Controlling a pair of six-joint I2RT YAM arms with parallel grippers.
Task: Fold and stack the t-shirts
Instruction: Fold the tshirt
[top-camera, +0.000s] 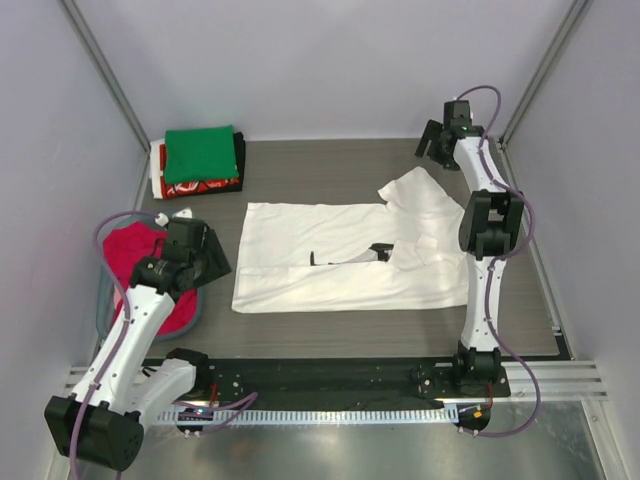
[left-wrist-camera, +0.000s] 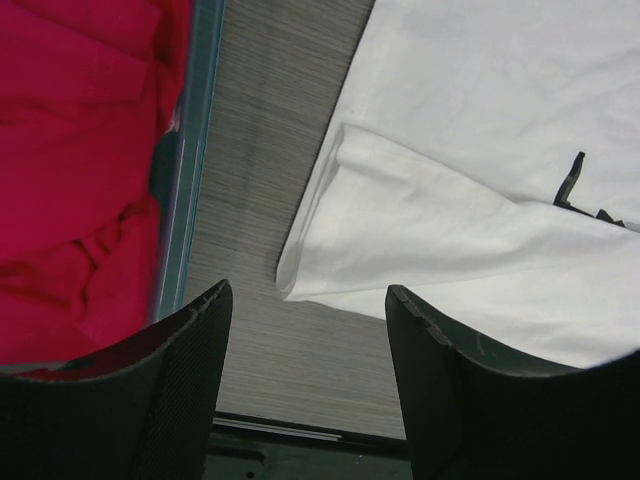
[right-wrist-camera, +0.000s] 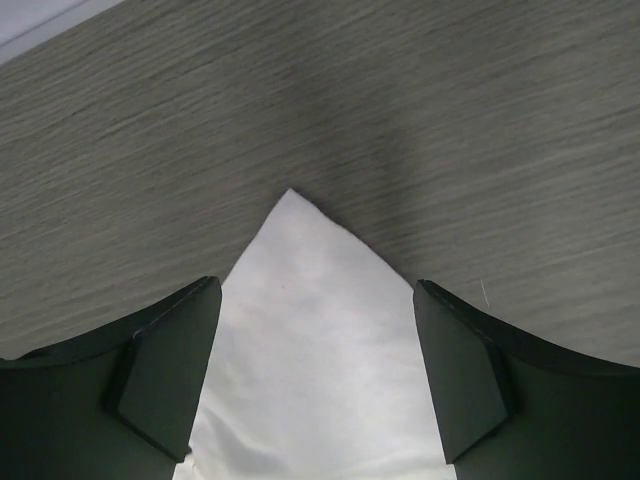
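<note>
Left of the white cotton t-shirt (top-camera: 330, 265) with small black chest print, a crumpled red-pink tee (top-camera: 140, 265) waits in the grey-blue plastic tub (left-wrist-camera: 205, 100). Behind-left of it sits a folded stack topped by a green tee (top-camera: 200, 152), so several look done. The white one lies partly folded mid-worktop (top-camera: 300, 170). The left arm (top-camera: 135, 310) is over its left corner and the right arm (top-camera: 485, 290) over its far-right sleeve tip, both with jaws spread and empty.
</note>
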